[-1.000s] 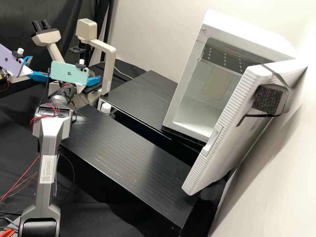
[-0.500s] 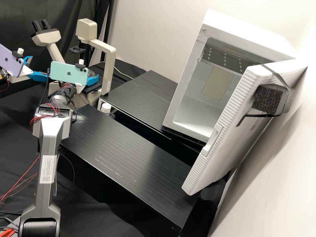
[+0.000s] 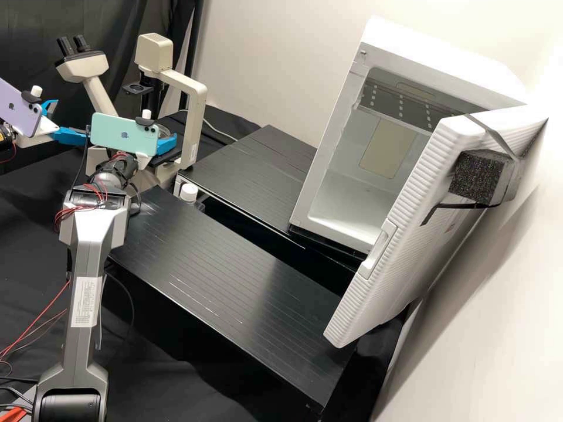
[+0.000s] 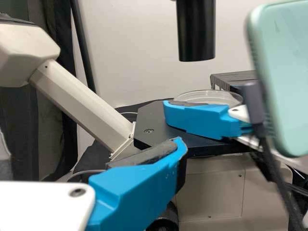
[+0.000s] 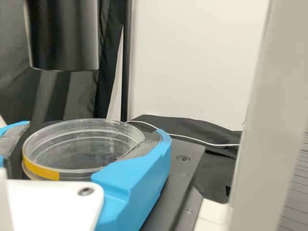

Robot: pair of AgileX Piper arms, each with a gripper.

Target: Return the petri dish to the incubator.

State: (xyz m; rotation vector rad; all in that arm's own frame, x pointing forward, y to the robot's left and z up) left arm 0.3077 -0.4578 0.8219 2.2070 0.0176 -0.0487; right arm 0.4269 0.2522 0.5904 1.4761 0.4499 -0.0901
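Over at the cream microscope (image 3: 198,120), the right gripper (image 3: 165,144) has shifted slightly, its arm outstretched.
It clasps the clear round petri dish (image 5: 82,149) at the black stage (image 5: 180,168); the left gripper (image 3: 69,120) stands spread. The right wrist view adds the dish's yellow band (image 5: 41,171).

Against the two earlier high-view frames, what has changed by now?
The teal phone on the right arm has shifted slightly down and to the right in the high view. The right gripper now holds the petri dish; whether it already did earlier, I cannot tell. The left gripper, the microscope and the open incubator stayed as they were.
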